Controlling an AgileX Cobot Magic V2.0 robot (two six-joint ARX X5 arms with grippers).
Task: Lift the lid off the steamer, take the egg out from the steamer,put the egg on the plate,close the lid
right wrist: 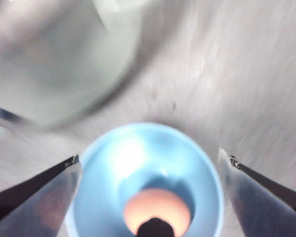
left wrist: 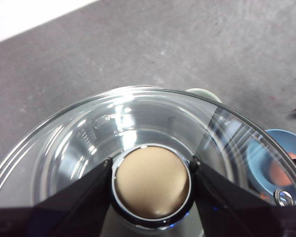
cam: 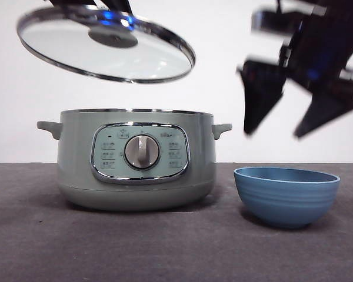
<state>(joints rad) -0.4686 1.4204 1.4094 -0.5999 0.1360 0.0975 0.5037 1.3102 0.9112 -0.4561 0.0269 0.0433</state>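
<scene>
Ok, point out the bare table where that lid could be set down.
Bare table runs along the front, before the steamer and plate. The strip between those two is narrow. The left pincer holds the lid above the steamer.

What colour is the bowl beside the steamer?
Blue, faintly ridged bowl; clearest in the front view.

Lighting is reading bright and even against a white backdrop. The right claw (cam: 290, 120) is smearing with motion blur; the right wrist view is streaking throughout. Glare is flaring on the lid (cam: 106, 50), and soft shadows are pooling beneath the steamer (cam: 135, 161) on the tabletop (cam: 165, 247).
</scene>
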